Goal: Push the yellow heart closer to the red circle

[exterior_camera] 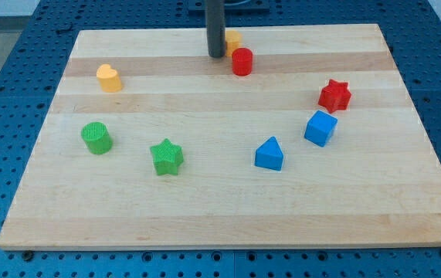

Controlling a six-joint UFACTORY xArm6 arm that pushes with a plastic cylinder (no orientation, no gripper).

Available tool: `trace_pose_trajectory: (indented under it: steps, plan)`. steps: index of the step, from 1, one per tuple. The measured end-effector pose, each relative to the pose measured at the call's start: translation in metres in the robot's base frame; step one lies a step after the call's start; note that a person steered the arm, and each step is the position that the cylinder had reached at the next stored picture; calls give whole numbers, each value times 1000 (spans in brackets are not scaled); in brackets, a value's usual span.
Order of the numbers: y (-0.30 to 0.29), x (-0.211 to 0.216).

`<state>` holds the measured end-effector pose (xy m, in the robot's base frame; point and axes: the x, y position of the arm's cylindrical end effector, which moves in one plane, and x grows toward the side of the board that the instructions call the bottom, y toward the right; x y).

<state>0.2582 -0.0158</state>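
Observation:
The yellow heart (pixel 109 78) lies at the view's upper left on the wooden board (pixel 228 224). The red circle (pixel 242 61) stands near the top centre, far to the heart's right. My tip (pixel 216 55) rests on the board just left of the red circle, a small gap between them. A second yellow block (pixel 233 38), its shape unclear, sits right behind the tip and above the red circle, partly hidden by the rod. The tip is far to the right of the yellow heart.
A green circle (pixel 96 137) and a green star (pixel 166 157) lie at the lower left. A blue triangle-like block (pixel 269 154), a blue cube (pixel 320 128) and a red star (pixel 334 95) lie on the right. Blue perforated table surrounds the board.

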Motion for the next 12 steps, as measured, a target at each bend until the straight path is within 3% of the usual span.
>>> trace_pose_trajectory:
  steps: [1,4,5,6,7,9,10,12]
  plan:
    - [1,-5]
    - [-171,-29]
    - [-236,-16]
    - [-263,24]
    - [-256,59]
    - [-165,70]
    - [-150,72]
    - [-219,77]
